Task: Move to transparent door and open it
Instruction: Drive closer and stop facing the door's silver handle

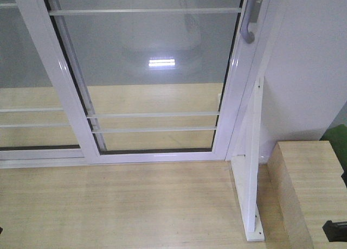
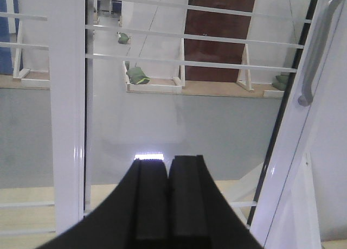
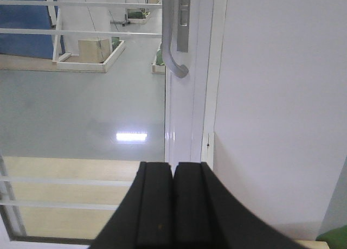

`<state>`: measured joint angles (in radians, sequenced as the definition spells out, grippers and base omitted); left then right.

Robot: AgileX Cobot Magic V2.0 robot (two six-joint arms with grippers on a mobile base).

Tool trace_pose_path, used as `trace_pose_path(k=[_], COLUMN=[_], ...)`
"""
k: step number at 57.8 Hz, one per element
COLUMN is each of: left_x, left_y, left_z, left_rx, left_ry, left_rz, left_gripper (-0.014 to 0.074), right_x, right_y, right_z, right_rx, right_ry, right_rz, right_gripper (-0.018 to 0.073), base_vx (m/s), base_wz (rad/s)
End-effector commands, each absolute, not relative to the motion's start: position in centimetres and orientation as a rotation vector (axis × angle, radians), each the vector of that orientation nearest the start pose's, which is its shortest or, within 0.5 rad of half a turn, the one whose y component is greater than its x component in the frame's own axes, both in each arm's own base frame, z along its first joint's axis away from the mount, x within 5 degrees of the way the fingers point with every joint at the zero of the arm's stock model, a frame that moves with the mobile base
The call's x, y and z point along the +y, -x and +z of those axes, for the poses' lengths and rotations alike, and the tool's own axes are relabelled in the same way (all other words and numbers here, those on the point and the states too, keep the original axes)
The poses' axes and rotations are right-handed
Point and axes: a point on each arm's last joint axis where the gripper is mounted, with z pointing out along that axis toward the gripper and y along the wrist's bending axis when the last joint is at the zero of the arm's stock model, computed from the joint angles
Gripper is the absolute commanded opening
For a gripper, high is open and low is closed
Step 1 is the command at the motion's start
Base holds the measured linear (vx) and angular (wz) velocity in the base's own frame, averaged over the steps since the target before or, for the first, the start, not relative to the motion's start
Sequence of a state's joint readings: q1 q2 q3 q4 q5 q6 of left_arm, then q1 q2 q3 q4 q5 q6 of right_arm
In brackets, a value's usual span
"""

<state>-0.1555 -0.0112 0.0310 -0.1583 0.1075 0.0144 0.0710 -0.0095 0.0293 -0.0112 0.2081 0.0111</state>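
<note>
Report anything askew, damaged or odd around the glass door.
Nothing stands out. The transparent door stands closed, glass unbroken, handle intact. The left hand and right hand are shut, touching nothing.

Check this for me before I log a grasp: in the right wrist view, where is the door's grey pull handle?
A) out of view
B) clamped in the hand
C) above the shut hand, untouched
C: the pull handle hangs on the transparent door above the right hand, which is shut on nothing.
</note>
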Motion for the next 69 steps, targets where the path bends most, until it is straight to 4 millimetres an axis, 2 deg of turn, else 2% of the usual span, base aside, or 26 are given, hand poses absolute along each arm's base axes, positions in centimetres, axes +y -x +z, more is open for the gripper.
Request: trace_pose_path(k=[1, 30, 69], left_x=[-0.94, -0.94, -0.94], left_y=[-5.57, -5.57, -5.57], left_z=[19.72, 19.72, 19.72], left_rx=[1.530, 1.530, 1.530], left_ry=[-0.004, -0.004, -0.004], left_rz=[-0.258, -0.258, -0.258], left_gripper=[0.0003, 0.0003, 0.0003], right_x=[0.36, 0.36, 0.36], right_y=[-5.58, -5.58, -5.58], right_z=[19.13, 19.19, 19.19], right_rx=[1.621, 1.614, 1.614], right_ry=[0.060, 0.060, 0.060], right_rz=[0.043, 0.044, 0.044], right_gripper=[-0.0001, -0.0001, -0.0001], base_vx=[0.36, 0.25, 0.04], base_wz=[-0.03, 0.01, -0.01])
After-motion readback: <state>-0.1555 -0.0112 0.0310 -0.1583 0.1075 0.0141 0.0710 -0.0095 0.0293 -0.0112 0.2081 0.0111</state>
